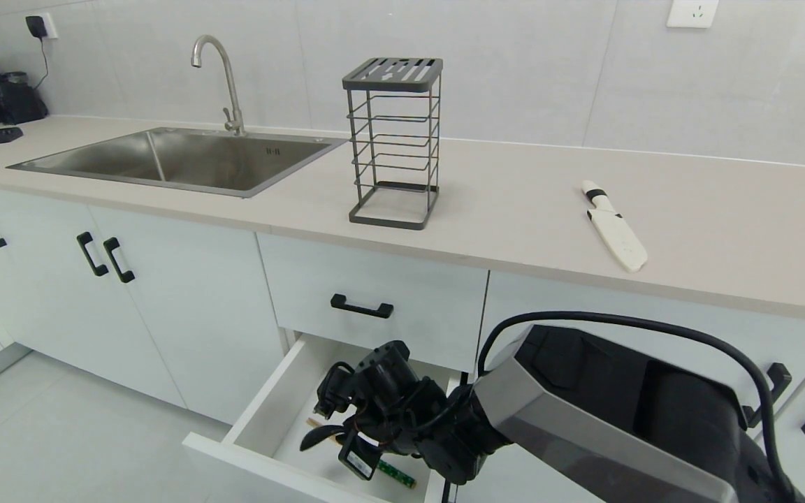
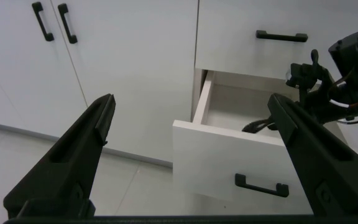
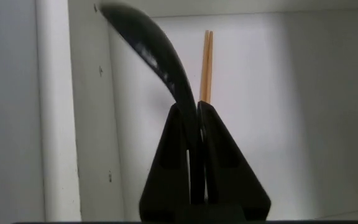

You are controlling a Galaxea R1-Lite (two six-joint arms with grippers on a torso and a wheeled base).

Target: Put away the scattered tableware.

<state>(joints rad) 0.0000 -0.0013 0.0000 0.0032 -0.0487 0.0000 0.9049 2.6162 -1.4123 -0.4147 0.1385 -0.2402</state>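
The lower drawer (image 1: 260, 399) stands pulled out. Inside it my right gripper (image 1: 338, 439) is shut on the handle of a black spoon (image 1: 318, 436), whose bowl hangs just above the drawer floor. The right wrist view has the spoon (image 3: 146, 45) clamped between the fingers (image 3: 173, 146), close to the drawer's side wall, with a pair of wooden chopsticks (image 3: 207, 65) lying on the floor behind it. A white knife (image 1: 615, 228) lies on the countertop at the right. My left gripper (image 2: 191, 106) hangs open and empty out in front of the drawer (image 2: 227, 149).
A grey wire rack (image 1: 394, 143) stands mid-counter, with a steel sink (image 1: 179, 159) and tap to its left. A green item (image 1: 395, 475) lies near the drawer's front. The drawer above is closed, with a black handle (image 1: 361, 306). Cabinet doors flank the drawer.
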